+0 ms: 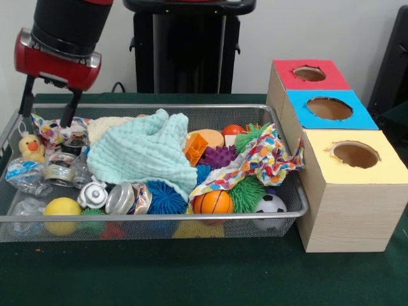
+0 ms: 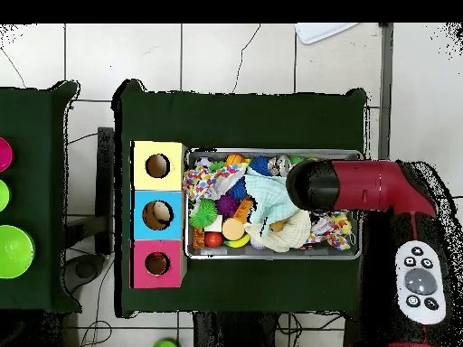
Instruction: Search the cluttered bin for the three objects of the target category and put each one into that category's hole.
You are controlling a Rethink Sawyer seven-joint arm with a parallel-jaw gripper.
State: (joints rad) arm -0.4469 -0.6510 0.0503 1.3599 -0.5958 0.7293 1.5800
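Observation:
The silver wire mesh bin [image 1: 153, 218] fills the table's left and is full of toys; it also shows in the overhead view [image 2: 271, 257]. My gripper [image 1: 44, 120] hangs open over the bin's far left corner, its two black fingers [image 1: 69, 108] spread above a patterned cloth, holding nothing. The yellow duck [image 1: 30, 148] with an orange beak sits just below and left of it. A cream plush [image 1: 105, 127] lies partly under a mint cloth. No tiger shows. The red-topped hole [image 1: 310, 74] is at the far right, on the wooden box farthest from the camera. In the overhead view the arm [image 2: 362, 188] hides the gripper.
A mint cloth [image 1: 150, 153] covers the bin's middle and a colourful cloth [image 1: 261, 159] lies at its right end. Crushed cans [image 1: 124, 197], spiky balls [image 1: 167, 197], a small basketball [image 1: 213, 203] and a soccer ball [image 1: 271, 205] lie along the front. The blue-topped hole [image 1: 329, 108] and the yellow-topped hole [image 1: 355, 154] stand nearer the camera.

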